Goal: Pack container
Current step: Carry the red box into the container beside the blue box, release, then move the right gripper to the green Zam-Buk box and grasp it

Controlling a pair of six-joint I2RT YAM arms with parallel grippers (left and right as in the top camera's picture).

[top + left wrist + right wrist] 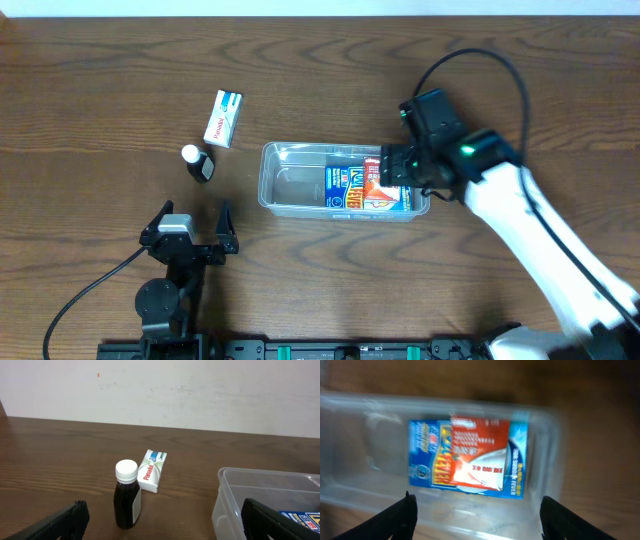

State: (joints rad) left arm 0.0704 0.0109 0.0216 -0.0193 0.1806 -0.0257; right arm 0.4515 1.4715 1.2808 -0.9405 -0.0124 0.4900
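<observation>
The clear plastic container [290,182] sits mid-table; it also shows in the left wrist view [235,485] and in the right wrist view [365,435]. A blue box with a red packet on top lies flat in its right half, also seen from the right wrist [470,457]. My right gripper [398,172] hovers open and empty over the container's right end [477,515]. My left gripper [192,235] is open and empty near the table's front, left of the container [160,520]. A dark bottle with a white cap [199,163] [127,495] stands upright left of the container. A white Panadol box [223,118] [152,471] lies beyond it.
The brown wooden table [100,80] carries everything. A white wall [200,390] stands behind the table's far edge in the left wrist view. A black cable [480,60] loops above the right arm.
</observation>
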